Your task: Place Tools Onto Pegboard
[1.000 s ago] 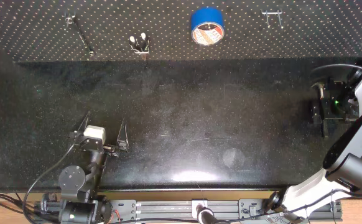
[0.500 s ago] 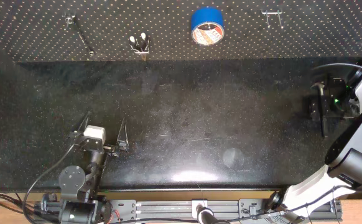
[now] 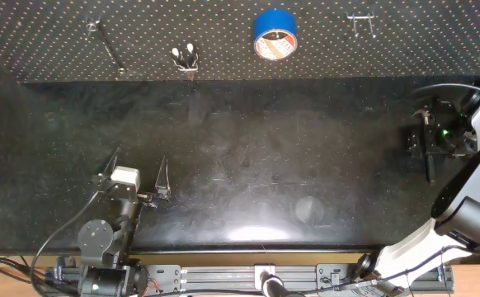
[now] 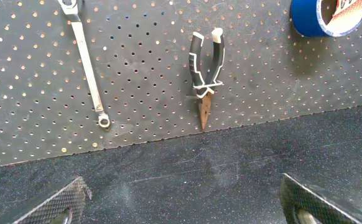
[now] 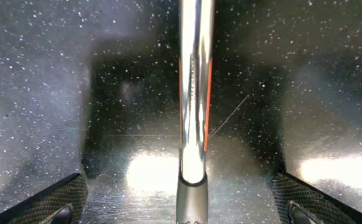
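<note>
On the pegboard [image 3: 438,41] hang a wrench [image 3: 106,45] [image 4: 86,62], black-handled pliers [image 3: 187,58] [image 4: 204,68] and a blue tape roll [image 3: 275,35] [image 4: 327,14]. A tool with a chrome shaft and an orange stripe [image 5: 192,124] lies on the black table at the far right. My right gripper [image 3: 426,142] [image 5: 184,205] hangs over it, open, one finger on each side of the shaft and apart from it. At the lower left my left gripper [image 3: 137,177] [image 4: 184,208] stands open with nothing in it, facing the pliers.
A bare double hook [image 3: 361,23] sticks out of the pegboard at the upper right. The black table [image 3: 256,165] stretches between the two arms. Cables and a rail run along the front edge [image 3: 265,276].
My right gripper has shifted slightly leftward and up the picture over the tool. The left arm has not moved.
</note>
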`<state>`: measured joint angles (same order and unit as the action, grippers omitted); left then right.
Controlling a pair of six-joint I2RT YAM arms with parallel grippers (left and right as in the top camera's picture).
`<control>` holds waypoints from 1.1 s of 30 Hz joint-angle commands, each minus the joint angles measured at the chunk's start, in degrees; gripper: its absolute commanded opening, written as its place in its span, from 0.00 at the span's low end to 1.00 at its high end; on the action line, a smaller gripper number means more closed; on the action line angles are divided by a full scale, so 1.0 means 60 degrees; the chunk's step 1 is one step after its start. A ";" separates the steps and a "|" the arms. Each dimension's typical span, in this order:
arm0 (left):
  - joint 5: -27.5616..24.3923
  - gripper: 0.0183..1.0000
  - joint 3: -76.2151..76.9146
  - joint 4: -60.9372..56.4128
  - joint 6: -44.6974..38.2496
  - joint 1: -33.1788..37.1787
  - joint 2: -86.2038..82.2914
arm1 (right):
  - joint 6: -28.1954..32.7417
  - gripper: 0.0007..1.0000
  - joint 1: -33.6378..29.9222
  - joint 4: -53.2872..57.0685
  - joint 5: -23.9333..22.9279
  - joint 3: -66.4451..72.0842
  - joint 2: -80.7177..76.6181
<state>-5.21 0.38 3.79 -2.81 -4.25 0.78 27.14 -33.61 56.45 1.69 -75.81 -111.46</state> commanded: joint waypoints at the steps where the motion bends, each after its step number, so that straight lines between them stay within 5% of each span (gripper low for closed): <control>1: -0.0215 1.00 -0.0011 0.0055 -0.0113 0.0018 -0.0098 | 0.0069 0.98 -0.0084 0.0029 0.0270 -0.0109 -0.0550; 8: -0.0215 1.00 -0.0011 0.0055 -0.0113 0.0018 -0.0098 | 0.0062 0.96 -0.0084 0.0044 0.0270 -0.0109 -0.0627; 12: -0.0215 1.00 -0.0011 0.0055 -0.0113 0.0018 -0.0095 | 0.0066 0.77 -0.0084 0.0182 0.0270 -0.0109 -0.0627; 16: -0.0215 1.00 -0.0011 0.0055 -0.0113 0.0018 -0.0098 | 0.0066 0.73 -0.0084 0.0288 0.0266 -0.0109 -0.0627; 25: -0.0215 0.99 -0.0011 0.0055 -0.0113 0.0018 -0.0098 | 0.0069 0.46 -0.0084 0.0499 0.0266 -0.0109 -0.0627; 33: -0.0215 1.00 -0.0011 0.0055 -0.0113 0.0018 -0.0095 | 0.0069 0.10 -0.0084 0.0506 0.0266 -0.0109 -0.0627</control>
<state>-5.21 0.38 3.79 -2.81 -4.25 0.78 27.29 -34.02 59.18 1.48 -77.12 -112.75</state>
